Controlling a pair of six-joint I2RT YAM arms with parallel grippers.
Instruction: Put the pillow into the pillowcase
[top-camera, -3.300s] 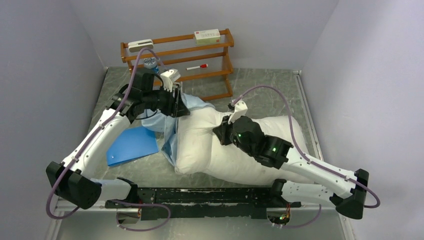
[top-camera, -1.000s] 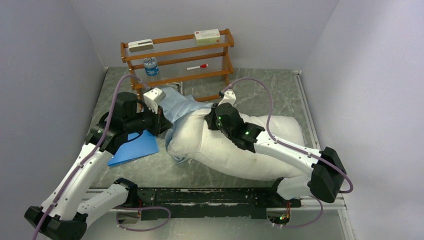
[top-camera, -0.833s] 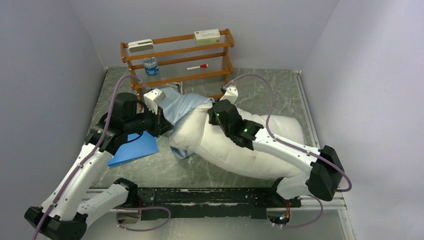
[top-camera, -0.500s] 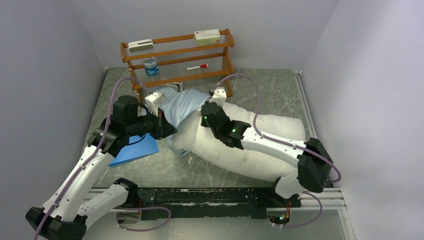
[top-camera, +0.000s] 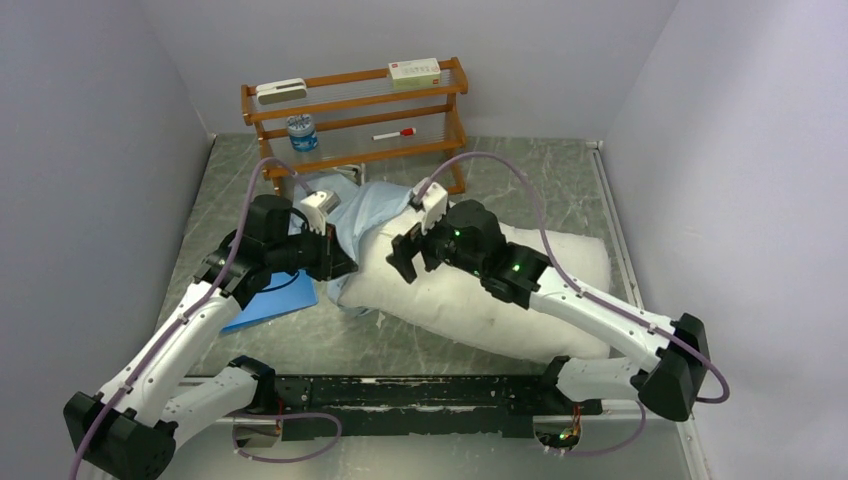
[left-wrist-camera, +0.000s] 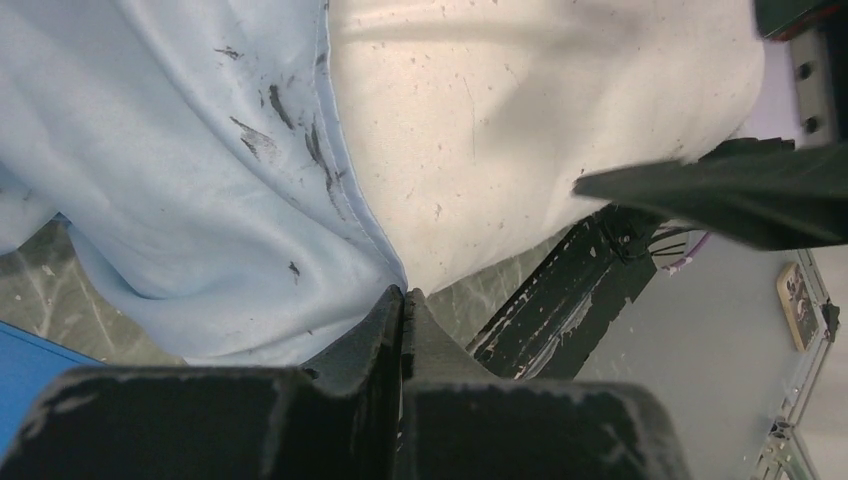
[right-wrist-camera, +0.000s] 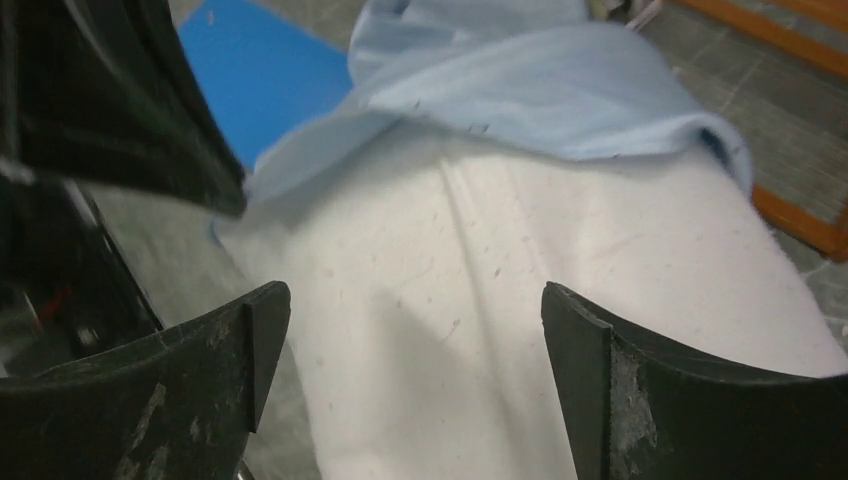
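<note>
A flat blue sheet (top-camera: 268, 310) lies on the tabletop toward the left edge. Just right of it, the left gripper (top-camera: 338, 268) has its fingers pressed tightly together on the lower hem of the pillowcase (top-camera: 375, 205), right where the light blue cloth meets the pillow (top-camera: 440, 305). The pillowcase lies bunched at the middle of the table, near the wooden rack (top-camera: 355, 110) at the far edge, and covers only the pillow's left end. The right gripper (top-camera: 405, 255) hangs over that end with its jaws spread wide, holding nothing. The pillow stretches from the centre toward the right edge.
</note>
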